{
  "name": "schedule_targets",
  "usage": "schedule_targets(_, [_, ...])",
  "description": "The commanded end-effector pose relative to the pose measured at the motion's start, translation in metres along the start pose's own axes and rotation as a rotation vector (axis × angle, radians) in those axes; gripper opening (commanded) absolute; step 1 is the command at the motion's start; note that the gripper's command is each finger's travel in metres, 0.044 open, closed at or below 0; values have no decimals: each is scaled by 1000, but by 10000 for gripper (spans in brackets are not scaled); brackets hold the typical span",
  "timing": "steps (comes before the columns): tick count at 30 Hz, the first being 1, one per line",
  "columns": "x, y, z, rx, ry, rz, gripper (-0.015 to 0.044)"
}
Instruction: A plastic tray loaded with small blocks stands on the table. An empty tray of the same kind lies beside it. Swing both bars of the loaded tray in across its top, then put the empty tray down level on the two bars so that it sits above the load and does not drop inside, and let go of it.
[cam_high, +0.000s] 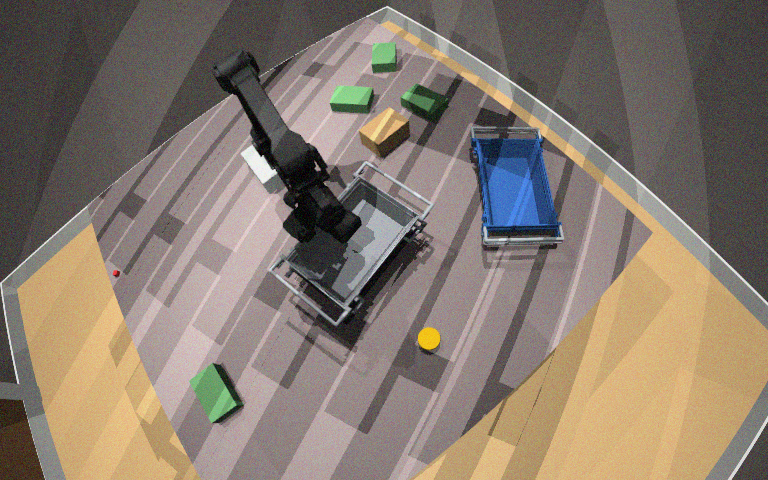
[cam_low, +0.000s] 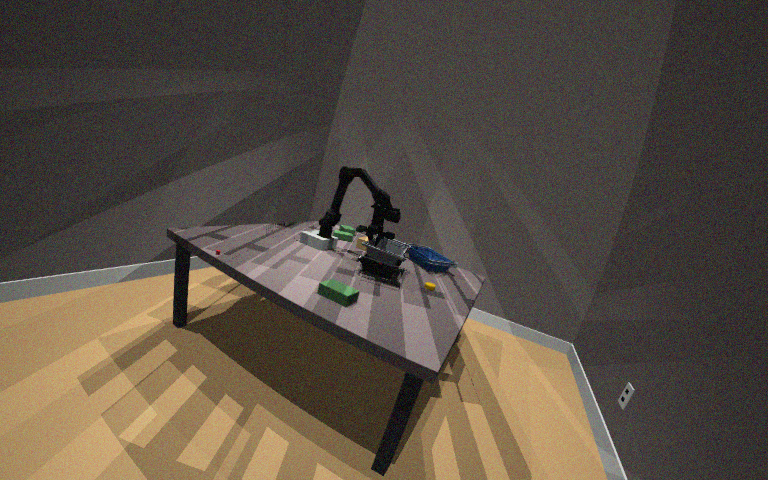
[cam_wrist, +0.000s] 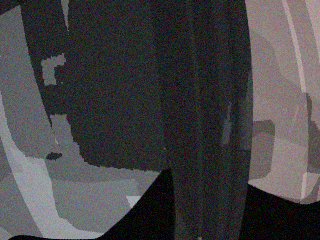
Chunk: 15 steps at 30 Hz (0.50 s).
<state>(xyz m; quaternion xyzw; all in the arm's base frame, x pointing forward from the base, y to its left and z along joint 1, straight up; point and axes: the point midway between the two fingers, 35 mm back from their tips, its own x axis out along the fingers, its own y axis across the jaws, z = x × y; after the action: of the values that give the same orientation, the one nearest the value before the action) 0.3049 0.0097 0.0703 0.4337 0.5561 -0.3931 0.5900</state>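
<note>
The empty grey tray (cam_high: 390, 249) (cam_low: 387, 254) (cam_wrist: 215, 125) sits about level above a dark tray (cam_low: 382, 271), with its own wire bars swung out over its ends. The dark tray stands on the table and is almost wholly hidden from above. Its load and the position of its bars cannot be made out, nor whether the grey tray rests on those bars. My gripper (cam_high: 321, 226) (cam_low: 376, 240) (cam_wrist: 186, 175) points down at the middle of the grey tray's long side nearest the arm base and is shut on that wall, with one finger on each side.
A blue tray (cam_high: 548, 189) (cam_low: 430, 258) stands to the right. An orange block (cam_high: 385, 131) and several green blocks, one of them here (cam_high: 351, 99), lie at the back. Another green block (cam_high: 215, 393) (cam_low: 338, 292) and a yellow disc (cam_high: 428, 338) (cam_low: 430, 286) lie in front.
</note>
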Motion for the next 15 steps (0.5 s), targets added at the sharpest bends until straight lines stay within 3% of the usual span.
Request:
schedule_targets(1, [8,-9,-1,-3,1,-46,88])
schedule_targets(15, [8,-9,-1,-3,1,-46,293])
